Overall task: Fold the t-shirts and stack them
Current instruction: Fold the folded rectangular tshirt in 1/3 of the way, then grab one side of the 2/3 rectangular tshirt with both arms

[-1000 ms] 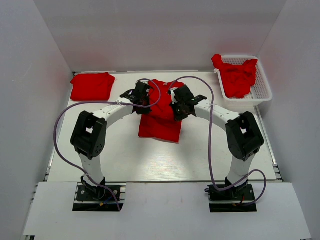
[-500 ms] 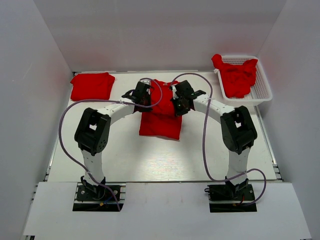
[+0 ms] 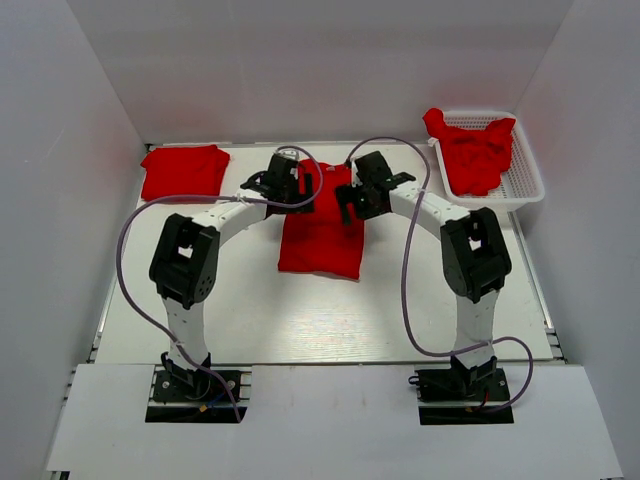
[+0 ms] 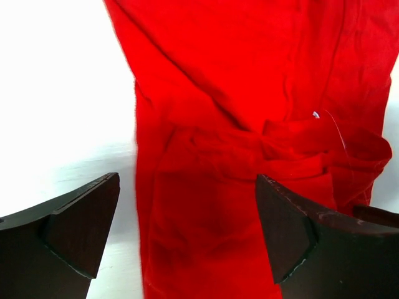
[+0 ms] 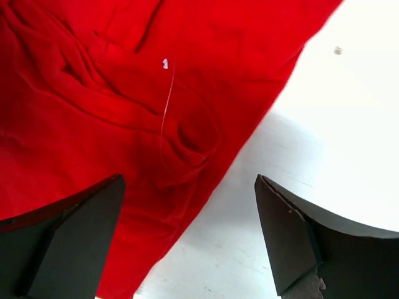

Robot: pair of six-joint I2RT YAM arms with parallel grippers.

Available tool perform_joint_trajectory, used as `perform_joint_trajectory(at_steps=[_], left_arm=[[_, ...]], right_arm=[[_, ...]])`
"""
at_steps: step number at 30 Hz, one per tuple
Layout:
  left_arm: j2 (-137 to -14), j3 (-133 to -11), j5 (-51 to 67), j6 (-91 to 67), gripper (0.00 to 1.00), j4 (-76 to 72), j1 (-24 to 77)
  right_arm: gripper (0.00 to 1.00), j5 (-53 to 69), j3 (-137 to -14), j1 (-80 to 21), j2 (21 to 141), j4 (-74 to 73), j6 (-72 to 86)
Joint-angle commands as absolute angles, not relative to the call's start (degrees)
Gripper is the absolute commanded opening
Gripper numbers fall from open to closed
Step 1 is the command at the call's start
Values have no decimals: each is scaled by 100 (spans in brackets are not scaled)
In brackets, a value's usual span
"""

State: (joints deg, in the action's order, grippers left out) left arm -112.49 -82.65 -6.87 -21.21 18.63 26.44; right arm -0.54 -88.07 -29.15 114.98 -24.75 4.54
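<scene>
The left tool (image 4: 187, 180) spreads wide above a rumpled red t-shirt (image 4: 249, 81) on the table (image 4: 56, 93).

Illumination: bright, diffuse, from above.
Table (image 4: 50, 75): blown out to white in both wrist views.
Near fingers (image 4: 68, 230): dark, soft-focused.

The middle t-shirt (image 3: 320, 245) lies on the table (image 3: 300, 320) at the centre of the frame. The left gripper (image 4: 187, 184) sits over its upper-left edge and the right gripper (image 5: 187, 184) over its upper-right edge. A folded t-shirt (image 3: 184, 172) lies in the upper left, well apart. In the upper right stands a basket (image 3: 527, 187), with a heap of t-shirts (image 3: 470, 155) in it that hangs over its left rim.
</scene>
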Motion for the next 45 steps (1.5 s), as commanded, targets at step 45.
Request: perform_joint_trajectory(at_steps=[45], left_arm=[[-9000,-4377,553,-1714,74,694,2716]], right_arm=[[72,905,-5511,-3287,9623,-1081,1433]])
